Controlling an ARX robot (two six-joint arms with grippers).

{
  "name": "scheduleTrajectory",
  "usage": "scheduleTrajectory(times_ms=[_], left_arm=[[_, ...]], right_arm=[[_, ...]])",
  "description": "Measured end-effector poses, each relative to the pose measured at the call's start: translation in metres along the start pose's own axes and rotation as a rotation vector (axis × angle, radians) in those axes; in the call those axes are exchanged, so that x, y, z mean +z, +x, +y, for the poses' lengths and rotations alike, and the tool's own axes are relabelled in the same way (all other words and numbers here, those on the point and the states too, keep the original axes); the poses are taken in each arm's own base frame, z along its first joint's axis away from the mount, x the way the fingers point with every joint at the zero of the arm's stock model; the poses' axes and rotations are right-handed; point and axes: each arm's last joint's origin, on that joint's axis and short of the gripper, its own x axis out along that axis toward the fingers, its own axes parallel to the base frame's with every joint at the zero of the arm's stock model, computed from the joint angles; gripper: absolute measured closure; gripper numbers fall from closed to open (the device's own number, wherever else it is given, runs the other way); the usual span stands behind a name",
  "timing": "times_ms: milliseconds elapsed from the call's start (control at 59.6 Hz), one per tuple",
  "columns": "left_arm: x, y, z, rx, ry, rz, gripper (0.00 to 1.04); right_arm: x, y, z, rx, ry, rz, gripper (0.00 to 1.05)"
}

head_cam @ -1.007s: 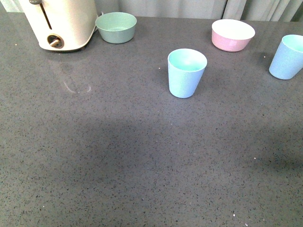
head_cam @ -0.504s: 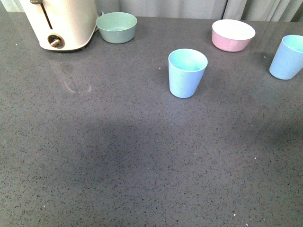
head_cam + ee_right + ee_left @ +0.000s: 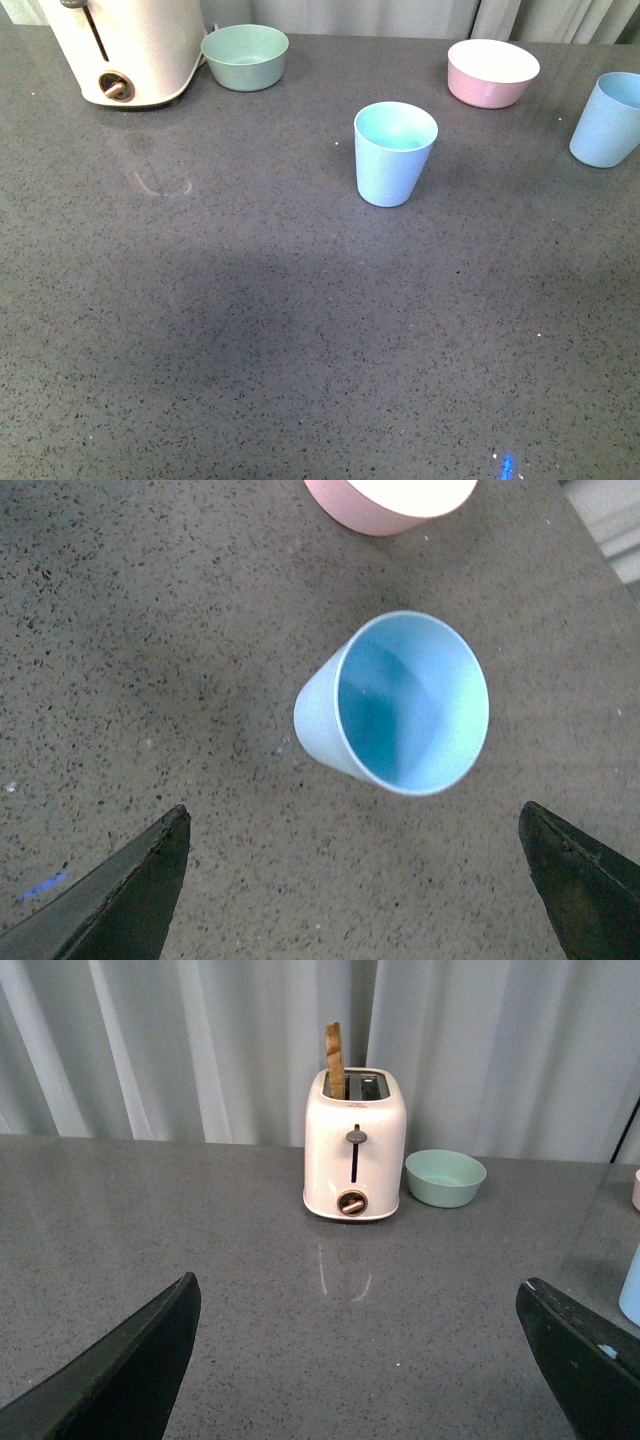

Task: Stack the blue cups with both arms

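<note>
One blue cup point(image 3: 394, 153) stands upright in the middle of the grey table point(image 3: 250, 330). The second blue cup point(image 3: 608, 120) stands upright at the far right edge of the front view. Neither arm shows in the front view. My right gripper point(image 3: 355, 880) is open and empty, above the table, with a blue cup point(image 3: 400, 705) upright just ahead of its black fingertips point(image 3: 130, 890). My left gripper point(image 3: 360, 1360) is open and empty over bare table; a sliver of a blue cup point(image 3: 631, 1285) shows at that view's edge.
A cream toaster point(image 3: 130, 50) with a slice in it stands at the back left, a green bowl point(image 3: 245, 57) beside it. A pink bowl point(image 3: 492, 73) stands at the back right, beyond the cup in the right wrist view point(image 3: 390, 500). Curtains hang behind the table.
The cups and bowls have not moved. A small blue glint has appeared on the table near the front edge, and the shadow at the right has faded.
</note>
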Motion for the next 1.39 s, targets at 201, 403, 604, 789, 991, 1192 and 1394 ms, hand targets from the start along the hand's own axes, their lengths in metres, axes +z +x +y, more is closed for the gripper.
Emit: scheduleTrajectory(times_ms=[201, 403, 604, 789, 991, 1192, 1394], left_arm=[[0.0, 0.0, 0.0, 0.0, 0.0, 0.0, 0.09], [0.0, 0.0, 0.0, 0.0, 0.0, 0.0, 0.09], [0.0, 0.0, 0.0, 0.0, 0.0, 0.0, 0.09], [0.0, 0.0, 0.0, 0.0, 0.0, 0.0, 0.09], [0.0, 0.0, 0.0, 0.0, 0.0, 0.0, 0.09], [0.0, 0.0, 0.0, 0.0, 0.0, 0.0, 0.09], [0.0, 0.0, 0.0, 0.0, 0.0, 0.0, 0.09]], right_arm=[[0.012, 0.038, -0.001, 0.049, -0.049, 0.03, 0.09], [0.01, 0.061, 0.004, 0.061, -0.055, 0.067, 0.09], [0.005, 0.072, 0.012, 0.092, -0.05, 0.087, 0.09], [0.0, 0.079, 0.013, 0.09, -0.033, 0.099, 0.35], [-0.004, 0.078, 0.006, 0.104, 0.026, 0.111, 0.72], [-0.009, 0.072, -0.001, 0.135, 0.065, 0.109, 1.03], [0.001, 0.043, -0.009, 0.186, 0.082, 0.035, 1.03]])
